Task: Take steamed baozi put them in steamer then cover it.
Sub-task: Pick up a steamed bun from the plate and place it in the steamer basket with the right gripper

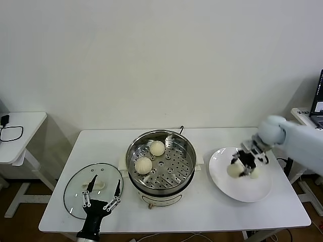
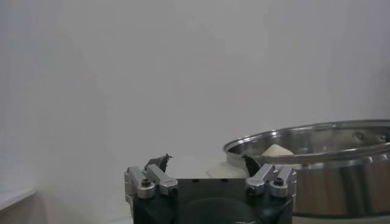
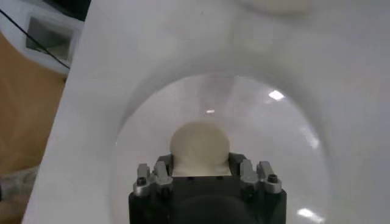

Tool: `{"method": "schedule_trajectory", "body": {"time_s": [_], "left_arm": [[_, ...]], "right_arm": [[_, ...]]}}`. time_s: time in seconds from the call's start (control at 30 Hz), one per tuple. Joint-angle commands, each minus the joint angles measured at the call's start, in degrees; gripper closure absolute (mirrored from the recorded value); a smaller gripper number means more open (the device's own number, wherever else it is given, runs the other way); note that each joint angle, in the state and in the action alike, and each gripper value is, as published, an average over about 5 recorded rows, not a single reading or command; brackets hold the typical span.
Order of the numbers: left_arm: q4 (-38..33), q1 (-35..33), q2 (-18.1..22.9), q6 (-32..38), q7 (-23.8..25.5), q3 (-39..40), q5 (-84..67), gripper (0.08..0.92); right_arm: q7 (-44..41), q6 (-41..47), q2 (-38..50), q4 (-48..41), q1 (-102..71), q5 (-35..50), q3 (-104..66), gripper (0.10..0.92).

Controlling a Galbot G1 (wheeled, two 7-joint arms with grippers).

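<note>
Head view is showing the right hand [image 1: 246, 164] gripping a round cream-white bun [image 1: 234, 170] above the flat white plate [image 1: 222, 181], presumably carrying it toward the shiny steel steamer [image 1: 187, 147]. Left hand [image 1: 103, 190], fingers spread wide, is waiting above the clear glass lid [image 1: 75, 187] lying on the worktop [image 1: 202, 214].

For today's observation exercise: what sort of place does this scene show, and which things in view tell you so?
Probably a robot lab staged as a kitchen, not a home one: a plain white table against a bare wall, a side desk with a cable, and a steamer with baozi as props.
</note>
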State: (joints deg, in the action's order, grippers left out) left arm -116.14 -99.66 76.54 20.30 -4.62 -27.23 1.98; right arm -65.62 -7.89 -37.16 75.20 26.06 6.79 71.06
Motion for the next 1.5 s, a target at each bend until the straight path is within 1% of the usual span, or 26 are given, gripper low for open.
{"method": "schedule_trajectory", "body": {"time_s": [0.03, 0.17, 0.33, 0.53, 0.73, 0.87, 1.5], "left_arm": [[-0.2, -0.3, 0.0, 0.0, 0.0, 0.0, 0.0, 0.177], [-0.5, -0.7, 0.1, 0.0, 0.0, -0.1, 0.0, 0.177], [-0.7, -0.8, 0.4, 0.1, -0.1, 0.0, 0.0, 0.177], [-0.8, -0.9, 0.4, 0.1, -0.2, 0.0, 0.0, 0.177], [-1.1, -0.9, 0.3, 0.0, -0.2, -0.1, 0.0, 0.177], [-1.0, -0.9, 0.4, 0.1, -0.3, -0.2, 0.0, 0.177], [-0.7, -0.6, 0.5, 0.4, -0.3, -0.4, -0.3, 0.177]], "right_arm": [[-2.1, -17.6, -13.8, 2.7, 20.4, 2.9, 3.6, 0.394], [-0.7, -22.2, -19.7, 6.1, 21.4, 1.0, 3.2, 0.394], [0.9, -23.2, -23.4, 12.5, 20.0, -1.8, 4.5, 0.395], [2.1, -25.8, -25.6, 16.5, 14.8, -10.2, 4.1, 0.397], [2.9, -29.4, -27.2, 16.9, 9.9, -16.2, 3.9, 0.397], [3.1, -31.1, -27.8, 16.6, 8.3, -18.7, 3.7, 0.395], [2.3, -31.9, -28.8, 15.7, 4.1, -22.1, 4.2, 0.388]]}}
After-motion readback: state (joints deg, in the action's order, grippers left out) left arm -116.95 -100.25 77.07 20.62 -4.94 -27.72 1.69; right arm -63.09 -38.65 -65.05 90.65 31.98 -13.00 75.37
